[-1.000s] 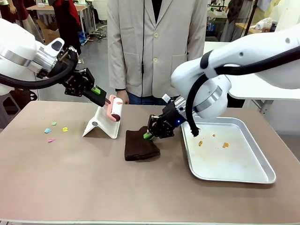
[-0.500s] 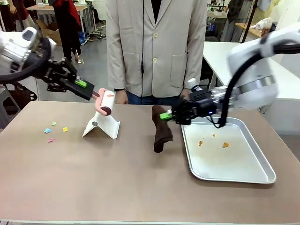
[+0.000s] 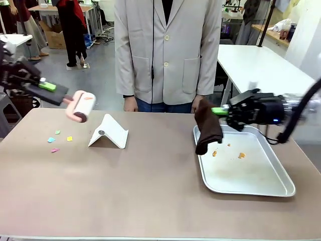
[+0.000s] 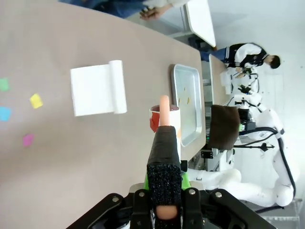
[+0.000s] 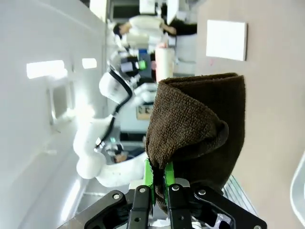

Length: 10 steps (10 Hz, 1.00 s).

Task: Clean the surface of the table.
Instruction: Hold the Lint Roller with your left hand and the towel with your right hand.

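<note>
Taupe counter spread under the white stand. Left of the stand, left fingers clenched the lint roller, which likely needed lowering flat onto the paper scraps there. Right of it, right fingers gripped a brown cloth.

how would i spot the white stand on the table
On the wide brown table, look left of the silver tray, near the far edge. The white stand sits there folded like a small tent, much bigger than the coloured scraps beside it.
</note>
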Each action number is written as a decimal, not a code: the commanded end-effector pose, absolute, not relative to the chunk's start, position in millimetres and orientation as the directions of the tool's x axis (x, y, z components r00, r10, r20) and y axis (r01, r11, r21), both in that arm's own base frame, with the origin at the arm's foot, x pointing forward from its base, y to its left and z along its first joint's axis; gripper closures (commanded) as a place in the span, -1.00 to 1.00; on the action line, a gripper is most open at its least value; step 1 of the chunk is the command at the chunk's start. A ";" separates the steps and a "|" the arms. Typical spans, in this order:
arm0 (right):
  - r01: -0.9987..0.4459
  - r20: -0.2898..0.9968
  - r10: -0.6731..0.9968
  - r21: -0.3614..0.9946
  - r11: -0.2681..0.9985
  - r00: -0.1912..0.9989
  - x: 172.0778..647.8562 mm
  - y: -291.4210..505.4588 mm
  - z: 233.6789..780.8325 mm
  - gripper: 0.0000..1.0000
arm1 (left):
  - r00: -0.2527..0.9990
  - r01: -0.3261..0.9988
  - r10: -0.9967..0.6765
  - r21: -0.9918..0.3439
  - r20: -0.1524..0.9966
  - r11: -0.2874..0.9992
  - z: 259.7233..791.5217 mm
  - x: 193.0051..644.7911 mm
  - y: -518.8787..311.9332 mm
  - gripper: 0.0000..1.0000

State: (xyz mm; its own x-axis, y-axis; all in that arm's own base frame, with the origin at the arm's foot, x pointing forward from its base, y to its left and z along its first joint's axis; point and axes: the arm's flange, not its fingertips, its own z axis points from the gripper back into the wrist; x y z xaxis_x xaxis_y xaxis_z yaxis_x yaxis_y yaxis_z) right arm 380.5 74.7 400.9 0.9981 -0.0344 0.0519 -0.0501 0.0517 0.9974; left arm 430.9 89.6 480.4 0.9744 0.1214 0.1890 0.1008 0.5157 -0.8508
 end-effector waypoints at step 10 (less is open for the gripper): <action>-0.034 0.009 -0.236 0.994 -0.102 0.972 273.2 -139.1 327.5 1.00 | 0.846 -0.196 0.532 -0.939 -0.016 0.284 411.0 359.1 298.7 1.00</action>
State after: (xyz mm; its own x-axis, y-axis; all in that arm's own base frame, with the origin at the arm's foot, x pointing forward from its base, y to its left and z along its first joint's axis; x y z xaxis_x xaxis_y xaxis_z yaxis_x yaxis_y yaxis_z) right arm 284.9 -150.1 328.6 0.9727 -0.2299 -0.0311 0.0146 -0.0733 0.9972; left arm 348.7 310.4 392.2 0.8626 0.5057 0.0148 -0.1723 0.3211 -0.9312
